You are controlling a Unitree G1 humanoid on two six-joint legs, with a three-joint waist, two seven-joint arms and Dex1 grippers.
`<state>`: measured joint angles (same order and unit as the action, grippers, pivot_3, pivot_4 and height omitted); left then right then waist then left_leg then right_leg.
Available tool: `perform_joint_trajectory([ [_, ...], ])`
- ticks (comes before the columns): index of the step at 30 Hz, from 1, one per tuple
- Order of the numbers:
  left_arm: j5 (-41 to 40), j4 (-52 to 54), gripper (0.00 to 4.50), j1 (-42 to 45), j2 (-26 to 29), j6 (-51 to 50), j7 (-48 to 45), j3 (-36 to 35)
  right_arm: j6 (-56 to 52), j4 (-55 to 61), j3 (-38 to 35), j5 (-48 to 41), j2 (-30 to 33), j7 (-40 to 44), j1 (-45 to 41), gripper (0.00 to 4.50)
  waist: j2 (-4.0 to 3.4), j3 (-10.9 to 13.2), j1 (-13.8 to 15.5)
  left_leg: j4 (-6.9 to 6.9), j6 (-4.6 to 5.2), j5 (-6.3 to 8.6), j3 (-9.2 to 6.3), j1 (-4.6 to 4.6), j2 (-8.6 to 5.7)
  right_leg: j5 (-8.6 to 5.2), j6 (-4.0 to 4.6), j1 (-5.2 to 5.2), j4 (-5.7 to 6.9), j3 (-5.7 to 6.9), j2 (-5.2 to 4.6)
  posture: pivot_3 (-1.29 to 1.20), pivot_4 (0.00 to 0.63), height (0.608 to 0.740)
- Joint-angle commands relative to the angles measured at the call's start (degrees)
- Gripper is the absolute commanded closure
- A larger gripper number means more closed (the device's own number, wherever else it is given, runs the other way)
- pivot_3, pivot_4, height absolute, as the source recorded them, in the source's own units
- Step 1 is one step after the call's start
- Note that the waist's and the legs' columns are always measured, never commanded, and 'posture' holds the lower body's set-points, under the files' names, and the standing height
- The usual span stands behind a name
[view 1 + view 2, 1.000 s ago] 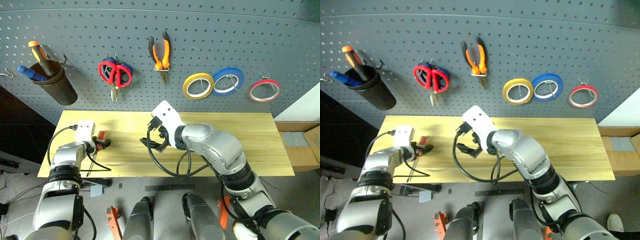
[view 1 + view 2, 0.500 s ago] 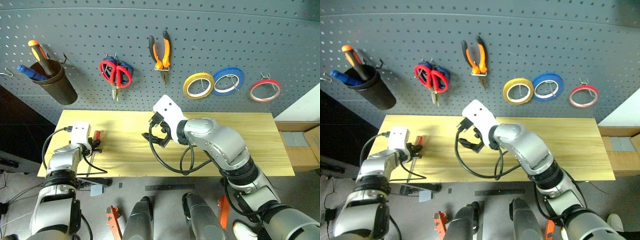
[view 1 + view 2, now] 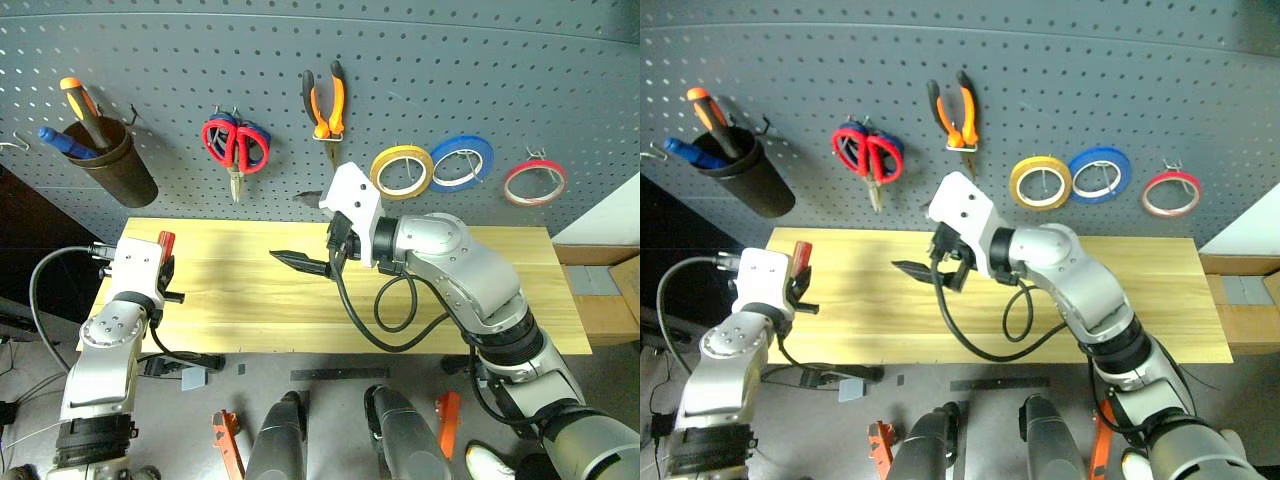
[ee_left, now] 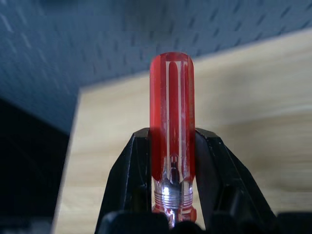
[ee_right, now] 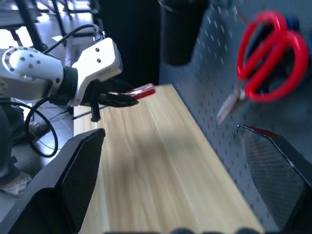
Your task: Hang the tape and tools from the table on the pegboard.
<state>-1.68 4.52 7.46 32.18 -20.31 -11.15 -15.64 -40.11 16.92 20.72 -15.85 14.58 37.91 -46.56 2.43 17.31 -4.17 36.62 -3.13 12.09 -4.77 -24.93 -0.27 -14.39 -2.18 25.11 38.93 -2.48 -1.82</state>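
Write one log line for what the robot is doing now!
left gripper: shut on clear red-handled screwdriver | right gripper: open, empty | light wooden table: bare

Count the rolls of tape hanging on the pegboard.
3, in a row right of the pliers: yellow roll, then blue roll, then red tape farthest right. None seems hidden.

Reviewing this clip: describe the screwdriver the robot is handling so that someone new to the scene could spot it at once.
Start at the long light wooden table below the dark grey pegboard and go to its left end. There the left gripper is shut on the slim screwdriver with a clear red handle, held above the tabletop. The other screwdrivers have orange and blue handles and stand in the dark cup on the pegboard.
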Motion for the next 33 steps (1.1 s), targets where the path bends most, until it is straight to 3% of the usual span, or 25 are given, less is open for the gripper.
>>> perform_joint_trajectory([
  [1, 1.25, 7.86, 3.63, 2.21, -0.38, 9.10, 2.77, -2.26, 4.03, -0.38, -2.00, -0.10, -0.96, 0.88, -2.02, 0.00, 0.03, -0.15, 0.57, 0.01, -0.04, -0.02, 0.01, 0.00, 0.00, 0.01, 0.01, 0.00, 0.01, 0.03, 0.01, 0.01, 0.196, 0.740],
  [5, 0.99, 9.07, 3.63, 6.85, 0.73, 17.60, 2.49, -3.29, 6.17, -2.19, -2.28, -0.02, -1.24, 2.08, -2.98, 0.00, 0.43, -0.60, 1.62, 0.02, -0.10, -0.06, 0.05, -0.01, 0.00, 0.02, 0.03, -0.01, 0.01, 0.10, 0.03, 0.01, 0.171, 0.740],
  [10, -0.11, 6.55, 3.63, 15.88, 1.62, 20.42, 3.68, -5.18, 8.69, -4.54, -2.59, 0.66, -1.63, 2.80, -4.66, 0.00, 0.50, -1.43, 1.94, 0.02, -0.09, -0.06, 0.16, 0.00, -0.06, 0.03, 0.03, -0.04, -0.05, 0.07, 0.02, 0.01, 0.151, 0.740],
  [16, -3.93, -6.79, 3.63, 36.09, 2.58, 24.02, 4.76, -6.39, 12.26, -9.19, -3.72, 2.56, -3.14, 1.48, -8.19, 0.00, 0.81, -1.94, 2.40, 0.19, -0.14, -0.08, 0.13, 0.00, -0.09, 0.12, 0.14, -0.06, 0.03, 0.16, 0.54, 0.00, 0.136, 0.740],
  [19, -4.53, -16.13, 3.63, 42.25, 2.43, 28.33, 4.25, -6.05, 13.51, -10.86, -3.63, 3.28, -3.95, 1.10, -9.19, 0.00, 0.84, -2.48, 2.37, 0.21, -0.28, -0.16, 0.16, 0.00, -0.09, 0.13, 0.14, -0.07, 0.03, 0.13, 0.51, -0.01, 0.132, 0.740],
  [33, -2.91, -41.34, 3.63, 46.93, -1.06, 44.70, 8.58, -4.20, 13.47, -10.45, -3.70, 3.94, -3.65, 2.06, -8.96, 0.00, 0.89, -3.04, 2.26, 0.28, -0.31, -0.18, 0.24, 0.00, -0.08, 0.14, 0.16, -0.03, 0.08, 0.13, 0.51, -0.05, 0.143, 0.740],
])
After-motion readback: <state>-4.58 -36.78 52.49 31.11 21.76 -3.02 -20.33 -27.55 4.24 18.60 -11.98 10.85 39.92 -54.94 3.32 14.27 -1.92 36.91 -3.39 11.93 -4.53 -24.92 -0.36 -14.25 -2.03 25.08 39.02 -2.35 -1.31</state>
